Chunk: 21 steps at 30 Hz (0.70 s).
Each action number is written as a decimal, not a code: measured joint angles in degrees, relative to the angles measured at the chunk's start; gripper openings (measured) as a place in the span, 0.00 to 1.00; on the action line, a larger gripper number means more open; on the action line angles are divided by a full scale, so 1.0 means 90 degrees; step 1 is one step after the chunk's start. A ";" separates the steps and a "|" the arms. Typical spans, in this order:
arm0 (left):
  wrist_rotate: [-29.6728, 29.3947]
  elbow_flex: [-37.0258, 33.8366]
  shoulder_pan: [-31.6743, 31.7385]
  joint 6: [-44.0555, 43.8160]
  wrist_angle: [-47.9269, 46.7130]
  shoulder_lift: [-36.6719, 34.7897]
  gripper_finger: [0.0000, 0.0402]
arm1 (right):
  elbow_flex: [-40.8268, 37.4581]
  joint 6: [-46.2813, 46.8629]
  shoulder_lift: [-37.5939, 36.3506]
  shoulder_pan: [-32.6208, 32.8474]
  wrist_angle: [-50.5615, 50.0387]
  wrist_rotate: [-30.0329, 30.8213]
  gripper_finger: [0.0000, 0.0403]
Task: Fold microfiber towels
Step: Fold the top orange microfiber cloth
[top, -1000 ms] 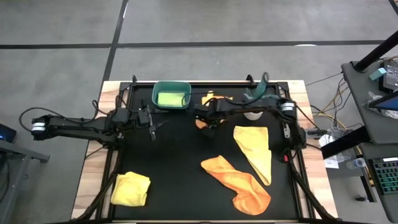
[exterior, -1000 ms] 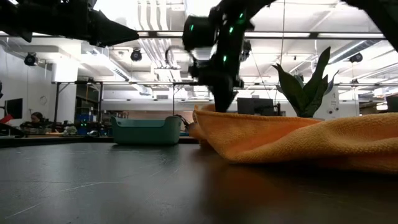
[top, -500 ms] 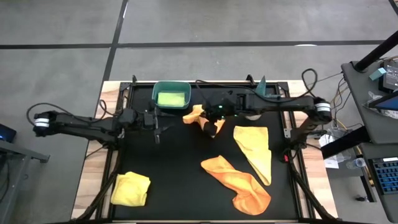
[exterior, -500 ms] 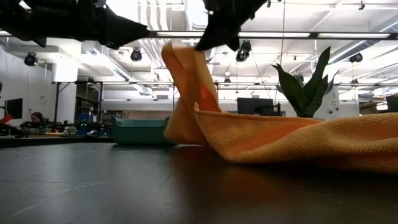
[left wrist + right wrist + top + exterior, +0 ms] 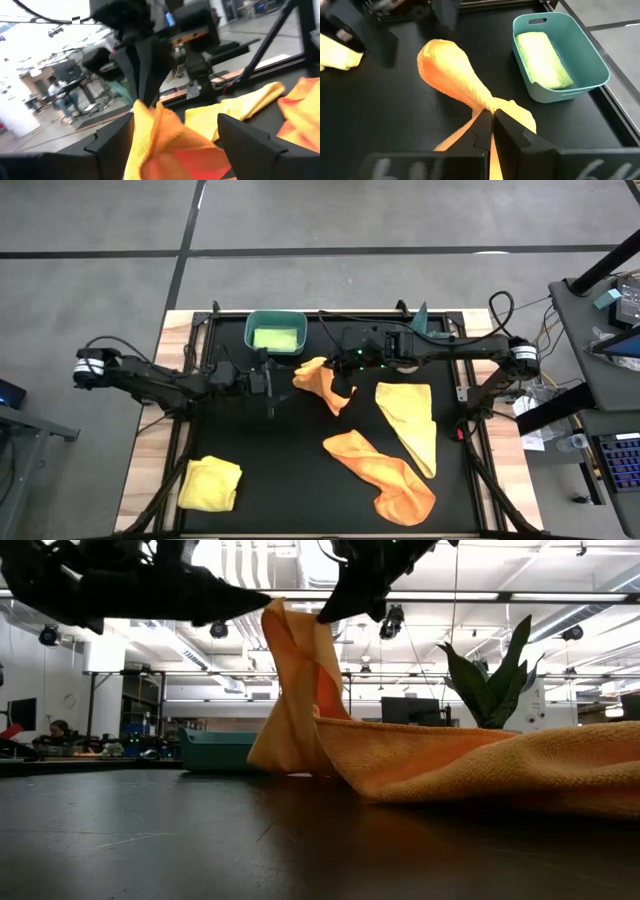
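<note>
A: High view, what's the right pincer (image 5: 345,366) got?
B: It's clamped on an orange towel (image 5: 322,380), lifted beside the teal bin (image 5: 275,333).
A: Left pincer (image 5: 271,385)?
B: Spread wide, holding nothing, just beside it.

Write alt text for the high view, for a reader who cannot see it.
The right gripper, shut, lifts an orange towel beside a teal bin holding a green towel. The left gripper sits open just left of it. Yellow towels and another orange one lie nearer.
</note>
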 joint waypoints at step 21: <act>-0.0470 0.0526 0.0005 0.0010 -0.0047 0.0541 0.08 | 0.0000 0.0014 0.0010 -0.0002 0.0042 0.0023 0.02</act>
